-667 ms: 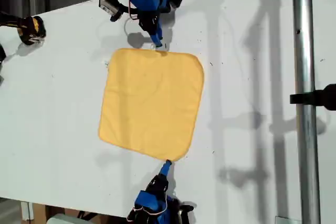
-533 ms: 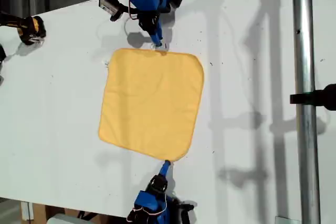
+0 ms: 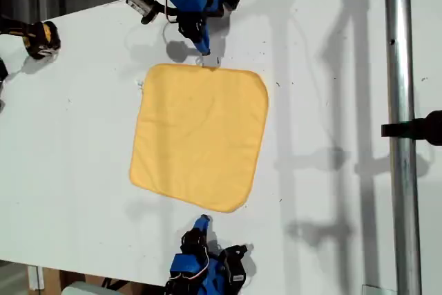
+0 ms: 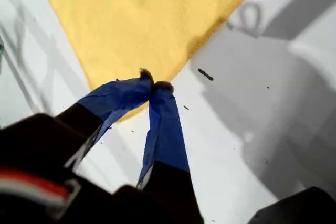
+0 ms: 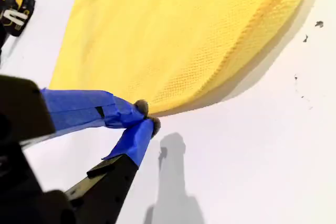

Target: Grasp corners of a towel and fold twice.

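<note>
Towel lies flat, bare table around; my first gripper and second gripper are closed empty beside opposite edges.

the towel runs past the frame edge in both wrist views, only one corner showing in each; both arms are cut off by the exterior view's top and bottom edges; a small white speck at the towel's edge on the exterior view's left is too small to identify
</note>
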Controlling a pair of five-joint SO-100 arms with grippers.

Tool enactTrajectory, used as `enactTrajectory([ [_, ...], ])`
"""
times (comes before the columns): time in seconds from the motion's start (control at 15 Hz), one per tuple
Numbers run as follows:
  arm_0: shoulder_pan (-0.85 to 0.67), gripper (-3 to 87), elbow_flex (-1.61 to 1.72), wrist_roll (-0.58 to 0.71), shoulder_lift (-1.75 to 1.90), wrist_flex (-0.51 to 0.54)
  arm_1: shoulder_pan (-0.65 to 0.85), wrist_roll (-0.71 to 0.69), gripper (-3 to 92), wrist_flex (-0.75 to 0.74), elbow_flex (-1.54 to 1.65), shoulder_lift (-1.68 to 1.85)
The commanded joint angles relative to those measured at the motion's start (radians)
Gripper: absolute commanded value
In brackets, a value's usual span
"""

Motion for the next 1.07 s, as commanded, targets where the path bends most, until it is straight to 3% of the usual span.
enactTrajectory([
  [0.0,-0.014,-0.4,0.0,-0.005,0.003,-0.011,-0.014,-0.043,-0.1,-0.009,-0.153,-0.057],
  [0.4,-0.009,-0.6,0.0,-0.011,0.003,-0.011,-0.098,-0.235,-0.1,-0.071,-0.614,-0.612],
  [0.73,-0.011,-0.5,0.0,-0.011,0.003,-0.011,-0.278,-0.321,-0.2,0.072,-1.14,-1.147],
  [1.0,-0.009,-0.5,0.0,-0.012,0.003,-0.011,-0.414,-0.318,-0.2,0.14,-1.376,-1.388],
])
